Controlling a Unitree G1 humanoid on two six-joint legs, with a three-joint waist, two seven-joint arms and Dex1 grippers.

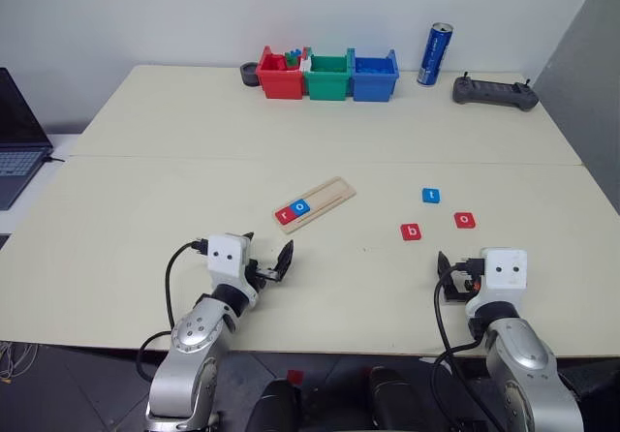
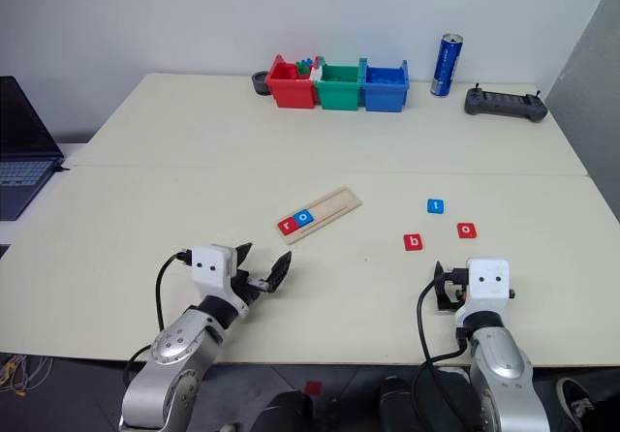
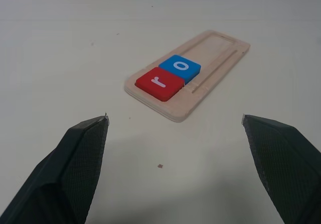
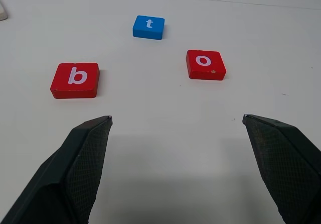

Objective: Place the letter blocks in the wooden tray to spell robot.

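The wooden tray (image 1: 315,203) lies at an angle in the middle of the table, holding a red "r" block (image 1: 286,214) and a blue "o" block (image 1: 300,206) at its near end. To its right lie loose letter blocks: a red "b" (image 1: 411,231), a red "o" (image 1: 465,220) and a blue "t" (image 1: 431,196). My left gripper (image 1: 269,258) stands open just short of the tray's near end, nothing between its fingers. My right gripper (image 1: 449,279) stands open near the front edge, short of the "b" (image 4: 75,80) and "o" (image 4: 205,64).
Red (image 1: 280,76), green (image 1: 327,77) and blue (image 1: 374,76) plastic bins line the table's far edge beside a small dark cup (image 1: 251,74). A blue can (image 1: 435,54) and a black controller (image 1: 495,91) stand at the far right. A laptop (image 1: 17,141) sits at the left.
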